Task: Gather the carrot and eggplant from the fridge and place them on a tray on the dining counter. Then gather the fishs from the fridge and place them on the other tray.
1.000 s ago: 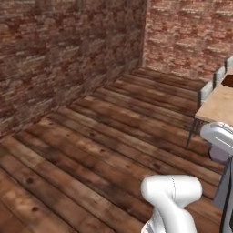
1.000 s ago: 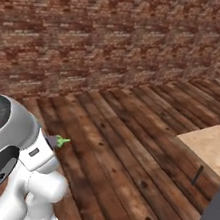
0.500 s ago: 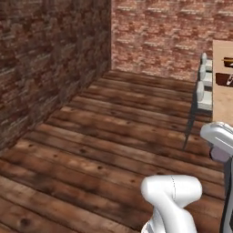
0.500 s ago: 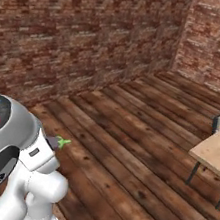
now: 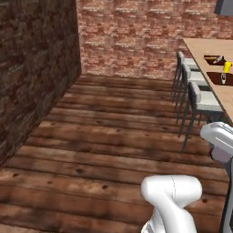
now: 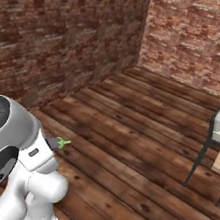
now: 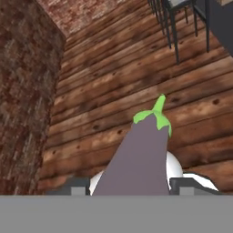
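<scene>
I'm pinching the eggplant point(image 7: 141, 154) lengthwise in my jaws, stem pointing away, with the bench point(image 5: 205, 50) and tray point(image 5: 217, 78) well off, beyond the stools point(image 5: 200, 102).

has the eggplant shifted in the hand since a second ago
No. In the right base view the eggplant stem still pokes out beside the arm's dark joint as before; the room swings because the base turns. The hand holds it.

Purple-grey eggplant point(image 7: 141, 157) w/ green stem, lengthwise betw. end effector point(image 7: 129, 187) tips, above wood floor.
</scene>
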